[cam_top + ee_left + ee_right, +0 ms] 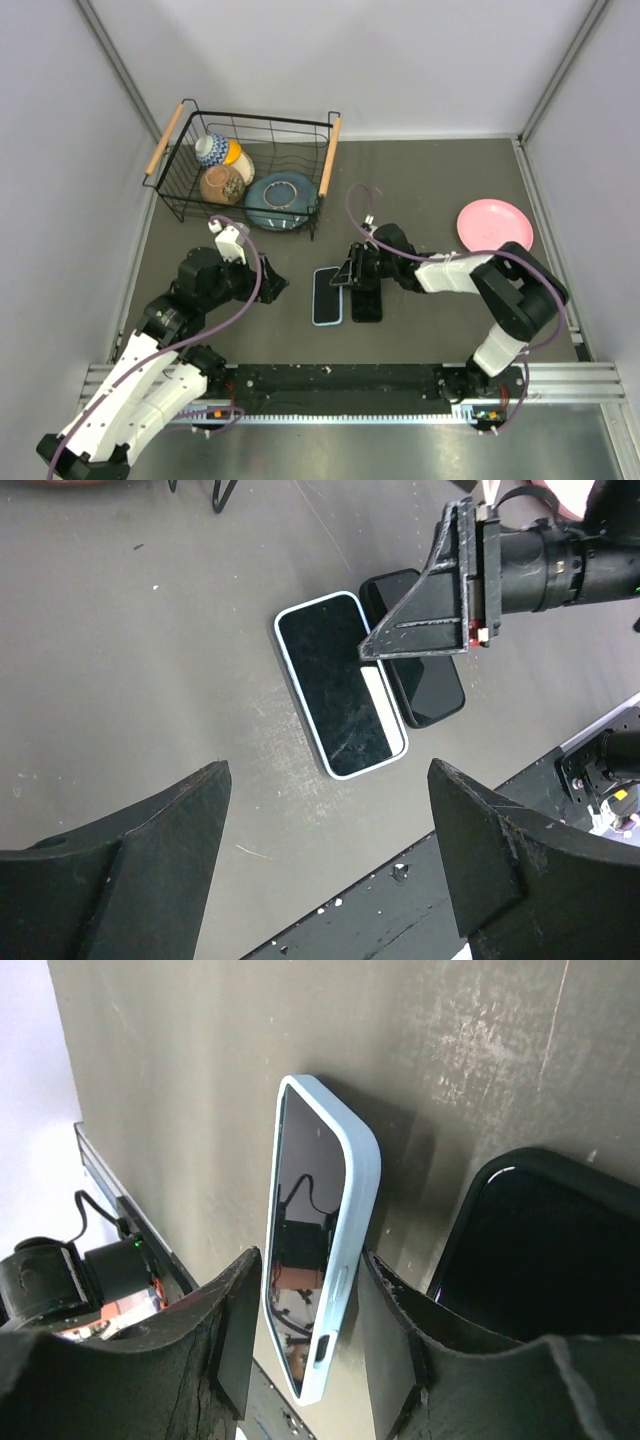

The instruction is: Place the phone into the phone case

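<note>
The light blue phone case [327, 296] is tilted, with one long edge raised off the dark table. The black-screened phone [330, 680] sits inside it, and a white reflection shows on the screen along one long side. My right gripper [350, 272] reaches in from the right and is low at the case's right edge. In the right wrist view its fingers [240, 1300] straddle the phone case [350, 1190] with a gap on the screen side, so the right gripper [310, 1260] is open. My left gripper [328, 770] hovers wide open above the table to the left of the phone, holding nothing.
A second black, phone-shaped slab [366, 303] lies just right of the case, partly under the right gripper. A wire basket [180, 170] with bowls and a blue plate stands at the back left. A pink plate [494, 224] sits at the right. The arms' base rail [350, 385] runs along the near edge.
</note>
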`<state>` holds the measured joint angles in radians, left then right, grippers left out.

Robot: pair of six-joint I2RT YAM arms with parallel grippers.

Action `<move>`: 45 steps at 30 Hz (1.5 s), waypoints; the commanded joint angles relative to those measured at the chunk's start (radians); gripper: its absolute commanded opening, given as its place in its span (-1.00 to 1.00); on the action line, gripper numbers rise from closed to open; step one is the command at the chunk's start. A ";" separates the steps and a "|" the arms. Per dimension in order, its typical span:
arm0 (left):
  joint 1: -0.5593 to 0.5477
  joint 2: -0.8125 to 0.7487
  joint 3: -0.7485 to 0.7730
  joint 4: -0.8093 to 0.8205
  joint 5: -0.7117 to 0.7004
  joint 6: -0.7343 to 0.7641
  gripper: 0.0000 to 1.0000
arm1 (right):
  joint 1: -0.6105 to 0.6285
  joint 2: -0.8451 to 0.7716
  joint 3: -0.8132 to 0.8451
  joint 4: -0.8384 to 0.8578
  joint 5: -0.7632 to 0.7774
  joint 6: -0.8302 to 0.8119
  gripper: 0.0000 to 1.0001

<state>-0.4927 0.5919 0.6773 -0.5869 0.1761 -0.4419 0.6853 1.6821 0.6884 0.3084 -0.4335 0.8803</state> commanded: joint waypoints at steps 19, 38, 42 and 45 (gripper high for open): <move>0.002 -0.207 -0.010 0.140 0.131 0.003 0.70 | 0.007 -0.850 0.077 -0.669 0.312 -0.288 0.98; 0.002 -0.316 -0.021 0.177 0.072 -0.024 0.79 | 0.008 -1.158 0.052 -0.747 0.363 -0.241 0.97; 0.002 -0.291 0.017 0.156 0.074 -0.020 0.79 | 0.007 -1.151 0.102 -0.747 0.384 -0.265 0.97; 0.002 -0.285 0.025 0.153 0.071 -0.018 0.79 | 0.007 -1.148 0.134 -0.747 0.381 -0.280 0.97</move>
<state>-0.4927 0.2974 0.6498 -0.4568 0.2428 -0.4580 0.6865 0.5335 0.7372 -0.4648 -0.0719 0.6296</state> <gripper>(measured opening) 0.895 0.987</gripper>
